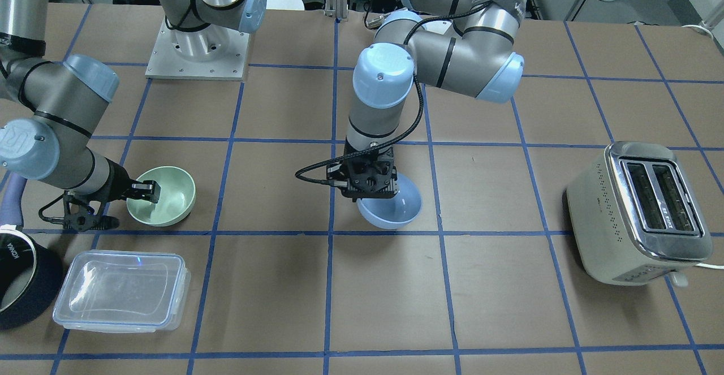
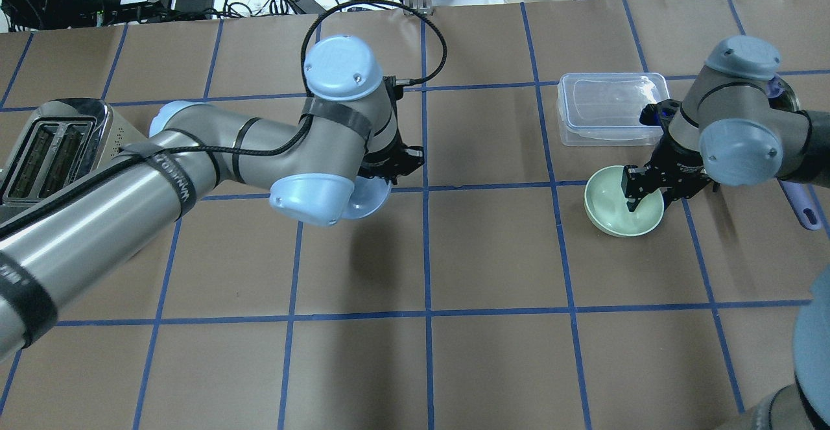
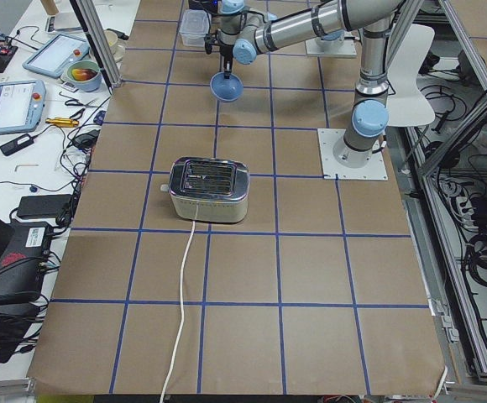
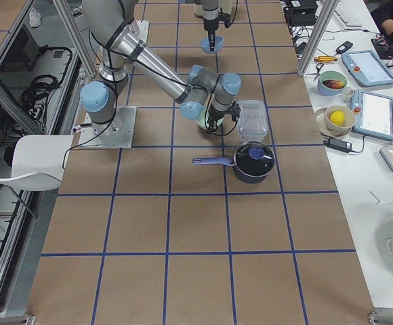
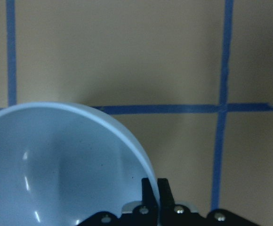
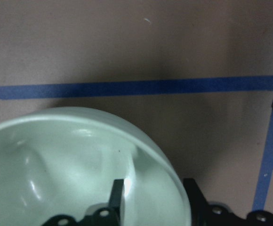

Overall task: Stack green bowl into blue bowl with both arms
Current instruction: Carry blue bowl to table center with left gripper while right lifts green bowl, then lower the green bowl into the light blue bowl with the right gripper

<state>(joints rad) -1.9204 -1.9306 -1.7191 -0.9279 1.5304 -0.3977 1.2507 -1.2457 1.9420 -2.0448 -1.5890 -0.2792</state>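
We see left gripper point(image 5: 154, 188) clenched on blue bowl point(image 5: 56, 165) rim; right gripper point(image 6: 153, 193) released, straddling green bowl point(image 6: 56, 160) rim; 2 bowls apart.

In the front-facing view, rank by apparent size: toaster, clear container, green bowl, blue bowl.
1. toaster
2. clear container
3. green bowl and blue bowl look alike; the left gripper partly hides the blue one.
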